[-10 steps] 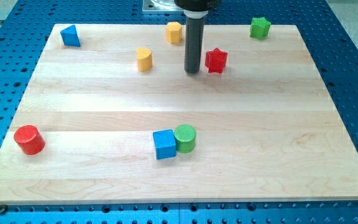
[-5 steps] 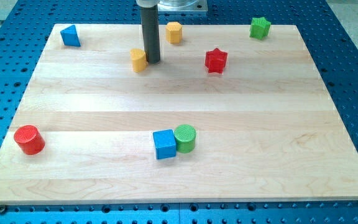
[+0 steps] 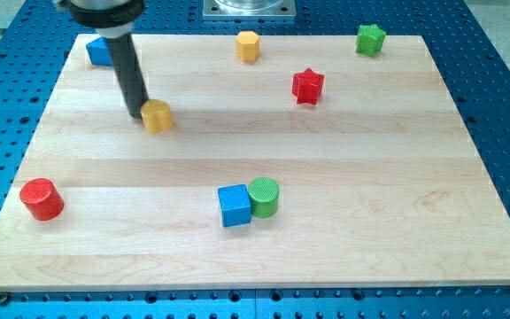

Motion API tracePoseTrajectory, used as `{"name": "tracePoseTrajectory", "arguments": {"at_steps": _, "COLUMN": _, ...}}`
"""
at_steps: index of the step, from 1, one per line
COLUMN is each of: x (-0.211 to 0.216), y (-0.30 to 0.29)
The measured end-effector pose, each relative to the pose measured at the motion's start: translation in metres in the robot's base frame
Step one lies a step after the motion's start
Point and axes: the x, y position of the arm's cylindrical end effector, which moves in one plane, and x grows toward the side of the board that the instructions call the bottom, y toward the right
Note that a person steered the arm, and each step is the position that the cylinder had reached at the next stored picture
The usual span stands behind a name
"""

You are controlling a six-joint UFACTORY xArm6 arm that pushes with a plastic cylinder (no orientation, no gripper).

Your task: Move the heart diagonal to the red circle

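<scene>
My tip (image 3: pixel 136 115): the dark rod comes down from the view's top left, and its lower end sits on the board at the left edge of the yellow heart, touching it or nearly so; I cannot tell which.
Pincer: I have none on this arm, only the straight rod, so there are no jaws to read as parted or closed, and nothing is gripped.
Yellow heart (image 3: pixel 157 116): the task's block lies in the upper-left part of the board, just right of my tip, up and to the right of the red cylinder and well apart from it.
Red cylinder (image 3: pixel 42 198): it stands upright near the board's left edge, low in the view, alone.
Blue triangle (image 3: pixel 100 51): it sits in the top-left corner, partly hidden behind my rod.
Yellow hexagon (image 3: pixel 248 45): it stands near the top edge, a little left of centre, well apart from the heart.
Red star (image 3: pixel 307 86): it lies right of centre in the upper half, below and to the right of the hexagon.
Green star (image 3: pixel 370 39): it sits near the top-right corner.
Blue cube (image 3: pixel 234 205): it is low on the board, near the middle.
Green cylinder (image 3: pixel 263 197): it stands just right of the blue cube, touching it.
Board (image 3: pixel 397 195): pale wood planks on a blue perforated table (image 3: pixel 503 97).
</scene>
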Motion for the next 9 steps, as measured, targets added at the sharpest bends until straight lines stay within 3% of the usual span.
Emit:
{"name": "tracePoseTrajectory", "arguments": {"at_steps": 2, "x": -0.006, "y": 0.034}}
{"name": "tracePoseTrajectory", "arguments": {"at_steps": 4, "x": 0.027, "y": 0.019}}
{"name": "tracePoseTrajectory", "arguments": {"at_steps": 5, "x": 0.034, "y": 0.069}}
{"name": "tracePoseTrajectory", "arguments": {"at_steps": 6, "x": 0.056, "y": 0.05}}
{"name": "tracePoseTrajectory", "arguments": {"at_steps": 8, "x": 0.059, "y": -0.038}}
{"name": "tracePoseTrajectory", "arguments": {"at_steps": 9, "x": 0.069, "y": 0.023}}
